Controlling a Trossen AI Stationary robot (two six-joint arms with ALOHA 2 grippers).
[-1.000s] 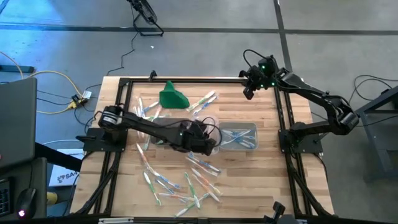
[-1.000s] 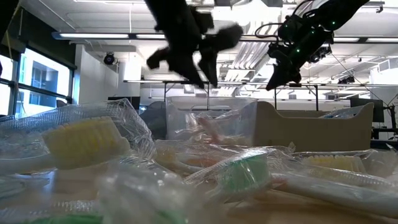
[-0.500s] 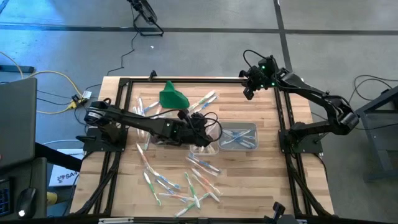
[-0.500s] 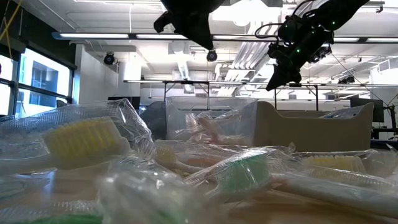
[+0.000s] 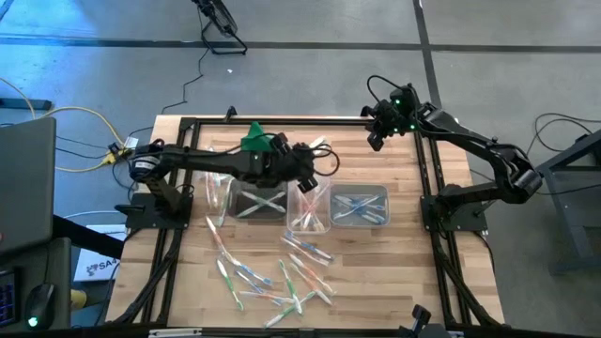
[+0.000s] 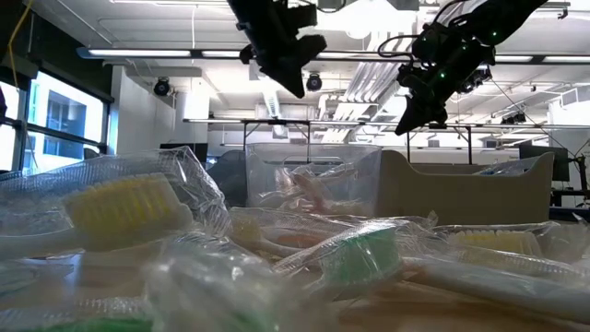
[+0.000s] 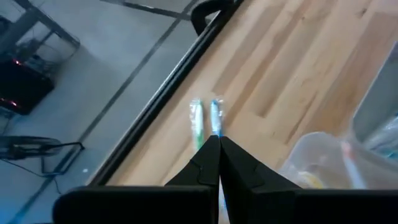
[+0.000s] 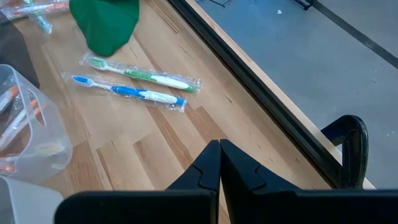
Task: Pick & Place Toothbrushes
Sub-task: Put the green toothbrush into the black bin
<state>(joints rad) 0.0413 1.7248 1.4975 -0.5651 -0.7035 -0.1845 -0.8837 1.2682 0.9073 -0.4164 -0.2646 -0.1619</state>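
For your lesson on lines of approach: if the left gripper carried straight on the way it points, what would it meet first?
Probably the two wrapped toothbrushes, one green, one blue, lying side by side on the wooden table just past the shut left gripper; depth is uncertain.

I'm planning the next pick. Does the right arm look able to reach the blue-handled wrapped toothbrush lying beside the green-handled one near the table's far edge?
Probably yes. The right gripper, shut, hangs above bare wood with the blue-handled wrapped toothbrush just ahead beside the green-handled one. Nothing lies between; the green cloth lump sits beyond them.
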